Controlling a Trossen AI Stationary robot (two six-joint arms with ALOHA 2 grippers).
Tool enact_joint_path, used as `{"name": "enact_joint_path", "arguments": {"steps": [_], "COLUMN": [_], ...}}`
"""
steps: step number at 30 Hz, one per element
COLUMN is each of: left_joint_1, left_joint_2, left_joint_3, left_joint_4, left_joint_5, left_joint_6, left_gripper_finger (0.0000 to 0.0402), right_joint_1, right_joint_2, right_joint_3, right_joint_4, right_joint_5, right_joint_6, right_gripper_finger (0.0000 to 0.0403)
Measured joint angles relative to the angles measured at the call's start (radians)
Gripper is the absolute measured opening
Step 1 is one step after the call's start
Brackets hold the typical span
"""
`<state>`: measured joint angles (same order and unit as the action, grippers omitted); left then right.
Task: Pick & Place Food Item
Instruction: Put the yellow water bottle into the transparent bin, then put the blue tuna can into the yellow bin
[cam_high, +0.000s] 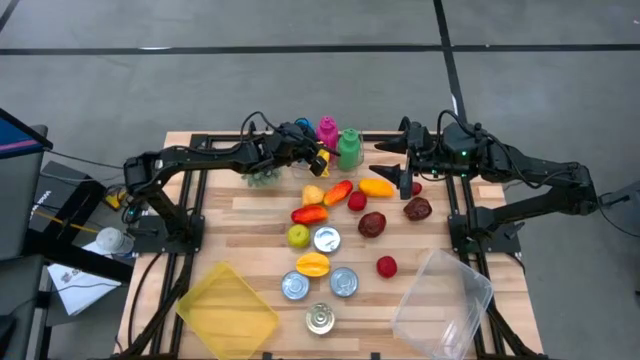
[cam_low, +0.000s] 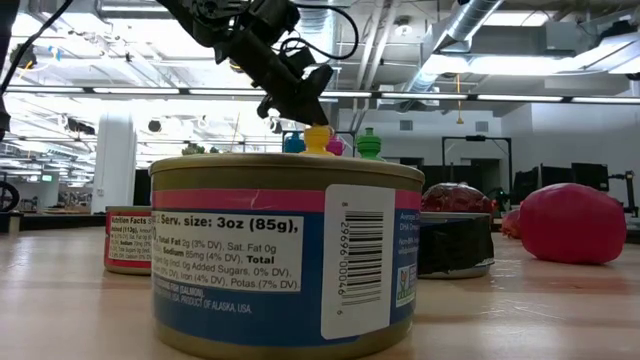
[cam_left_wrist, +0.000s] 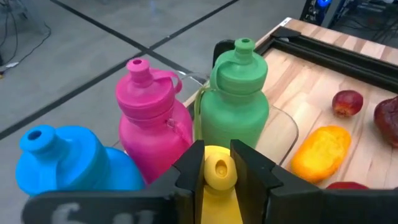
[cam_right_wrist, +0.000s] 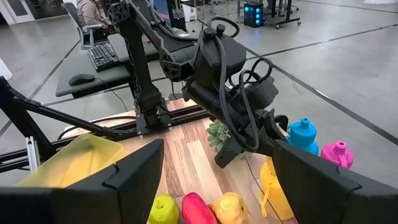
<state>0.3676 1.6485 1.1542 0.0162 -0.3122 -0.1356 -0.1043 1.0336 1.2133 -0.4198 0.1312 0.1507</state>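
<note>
I had the left gripper (cam_left_wrist: 217, 163) clamped on the yellow bottle (cam_left_wrist: 219, 177) by its neck; pink bottle (cam_left_wrist: 149, 118) and green bottle (cam_left_wrist: 237, 106) stood just beyond its fingertips. Right gripper (cam_high: 398, 165) hung with jaws apart, orange fruit (cam_high: 376, 187) just beside them.

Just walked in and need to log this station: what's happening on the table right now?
The left end effector is shut on the neck of a yellow bottle at the table's far edge, beside the blue bottle, pink bottle and green bottle. The right end effector is open and holds nothing, poised above the toy fruit. Cans, a yellow bin and a clear container lie on the near half of the table.
</note>
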Motion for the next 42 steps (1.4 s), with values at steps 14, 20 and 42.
{"name": "enact_joint_path", "arguments": {"steps": [14, 20, 42], "left_joint_1": [-0.002, -0.002, -0.094], "left_joint_2": [-0.001, -0.037, -0.604], "left_joint_3": [0.0, 0.0, 0.0], "left_joint_4": [0.01, 0.021, -0.321], "left_joint_5": [0.007, 0.023, 0.35], "left_joint_6": [0.005, 0.008, 0.103], "left_gripper_finger": [0.015, 0.024, 0.0292], "right_joint_1": [0.0, 0.0, 0.075], "right_joint_2": [0.0, 0.0, 0.049], "right_joint_3": [0.0, 0.0, 0.001], "right_joint_4": [0.0, 0.0, -0.171], "right_joint_5": [0.0, 0.0, 0.0], "right_joint_6": [0.0, 0.0, 0.059], "right_gripper_finger": [0.0291, 0.0291, 0.0291]}}
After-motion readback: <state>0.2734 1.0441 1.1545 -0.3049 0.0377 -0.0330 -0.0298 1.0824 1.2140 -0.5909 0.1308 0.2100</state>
